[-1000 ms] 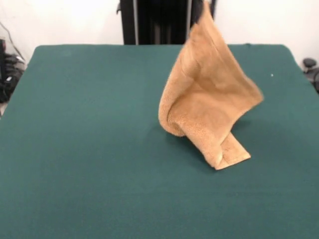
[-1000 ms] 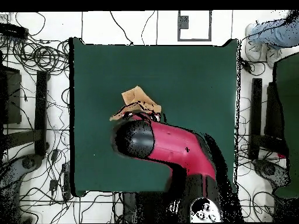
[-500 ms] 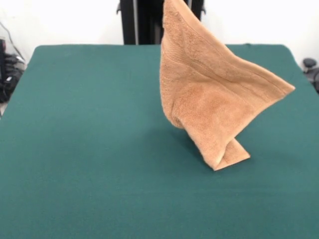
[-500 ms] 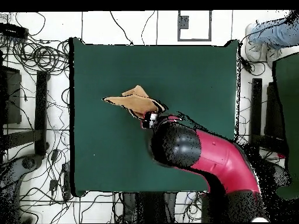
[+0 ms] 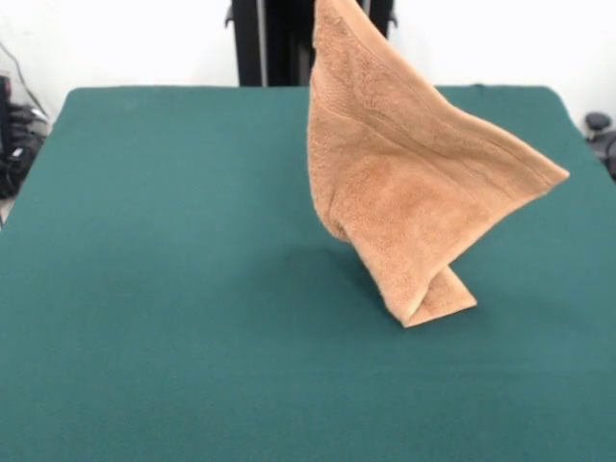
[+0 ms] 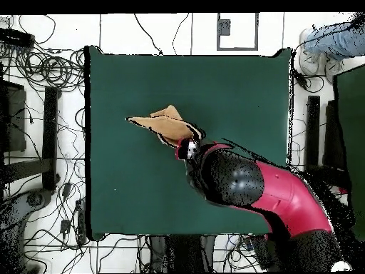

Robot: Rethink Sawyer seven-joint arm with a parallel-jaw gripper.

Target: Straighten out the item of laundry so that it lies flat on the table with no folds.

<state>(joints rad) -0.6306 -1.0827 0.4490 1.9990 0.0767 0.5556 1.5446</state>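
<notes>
Desk (image 5: 154, 318): big green felt top, nothing else on it. Arm (image 6: 256, 189) reaches in w/ wrist over the middle, red/black bulk hiding what's under it. Terry towel (image 5: 414, 183) hangs near desk centre, lifted by one upper corner that runs off the top of the front view; it drapes as a wide sheet, one corner jutting sideways, lowest folded corner touching or just at the felt. Prob. held high so weight pulls folds out before laying flat. Fingers: visible in the overhead view only, closed on the towel corner.
</notes>
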